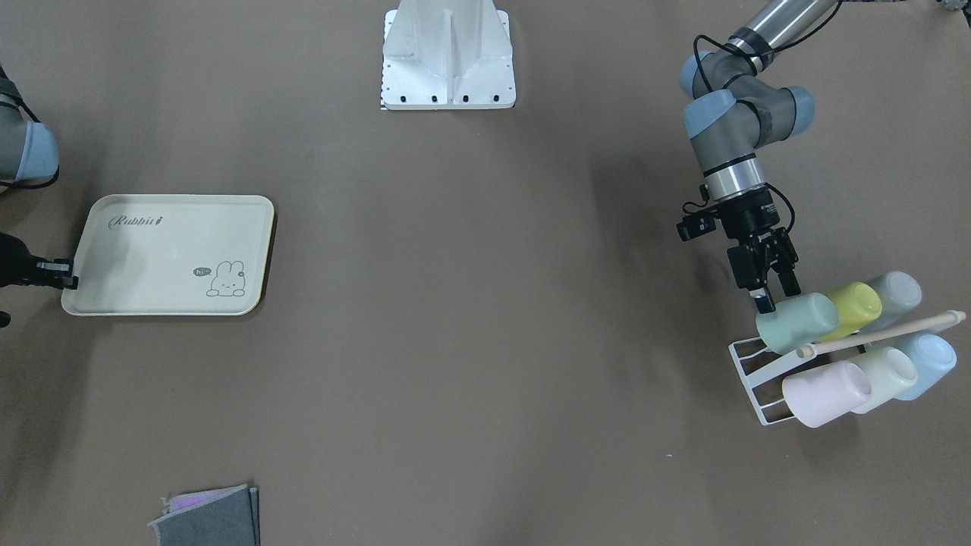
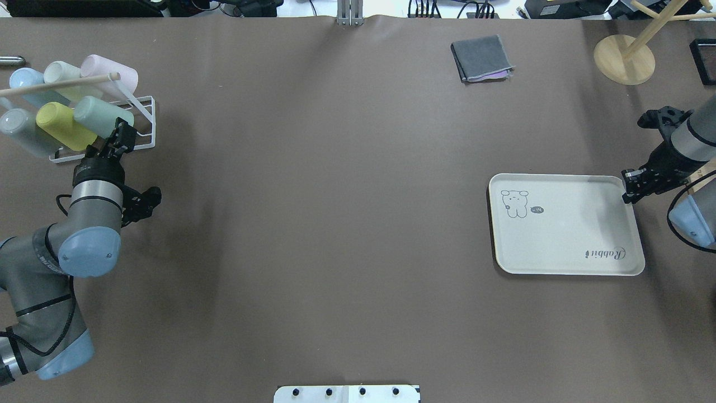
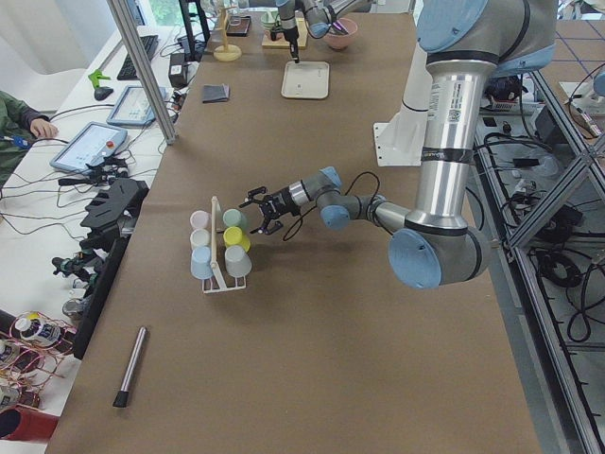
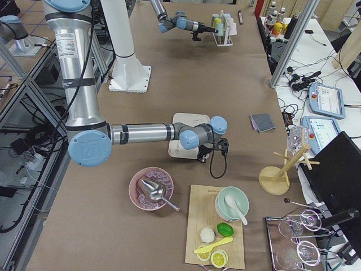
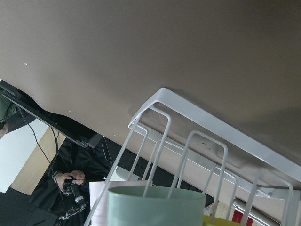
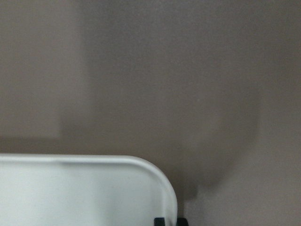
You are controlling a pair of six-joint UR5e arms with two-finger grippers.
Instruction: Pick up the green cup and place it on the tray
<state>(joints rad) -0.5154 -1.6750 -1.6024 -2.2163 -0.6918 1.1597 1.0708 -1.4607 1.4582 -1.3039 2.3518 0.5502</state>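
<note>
Green cup on the rack, tray far off to the side.

Seen from overhead, the green cup [image 1: 800,320] lies tipped on the white wire rack [image 5: 225,136] at 10 o'clock on the worktop [image 2: 335,196], right beside a yellow cup [image 2: 61,126]. The left tool [image 1: 775,296] sits at 5 o'clock from the cup with its two fingers spread. It is hard to see if they touch the cup. The left wrist view cuts the cup off at the bottom and shows no fingers. The tray [image 2: 565,240] lies flat at 3 o'clock, well apart from the cup. The right tool [image 2: 629,193] is at the tray's outer edge, mostly cut off. Its wrist view shows one tray corner and two tiny dark tips, so I cannot tell if it pinches the rim.
</note>
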